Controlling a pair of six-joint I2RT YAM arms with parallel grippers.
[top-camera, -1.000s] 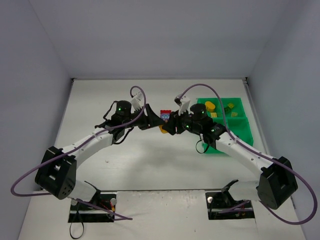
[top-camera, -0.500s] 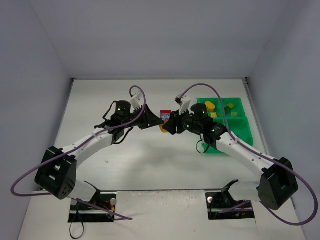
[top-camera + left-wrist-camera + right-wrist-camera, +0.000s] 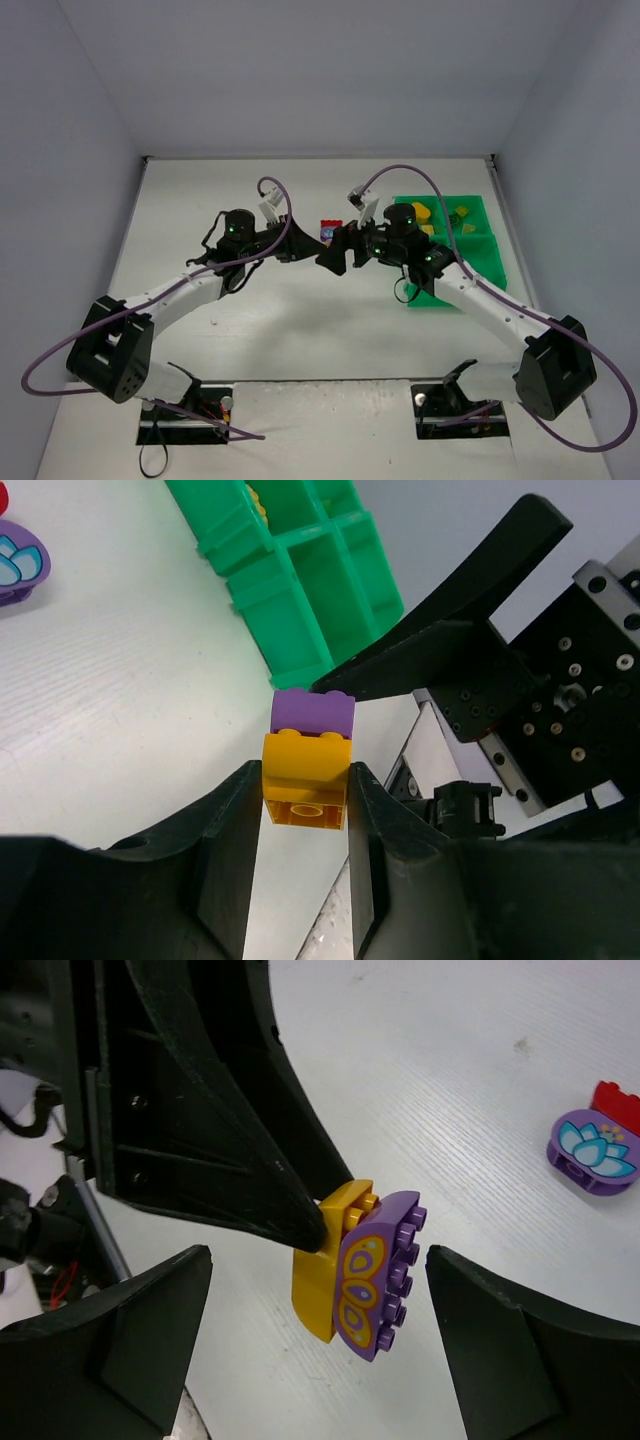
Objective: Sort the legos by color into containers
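White tabletop (image 3: 300,320) carries the bright green four-compartment plastic tray (image 3: 482,268) on its right side, with a few yellow pieces in the far compartments. The two arms lean in from their bases and meet nose to nose above the bare middle, just left of the tray. This looks like a two-handed pull to split stuck bricks so each colour can be sorted alone. The left gripper (image 3: 305,792) is clamped on the small yellow plastic brick (image 3: 314,1290), holding it off the table. The right gripper (image 3: 320,1260) stands wide apart, one finger on each side of the pair, touching neither. A purple patterned studded piece (image 3: 313,712) is stuck on the yellow brick. A purple flower-printed piece (image 3: 592,1150) lies on the table beyond.
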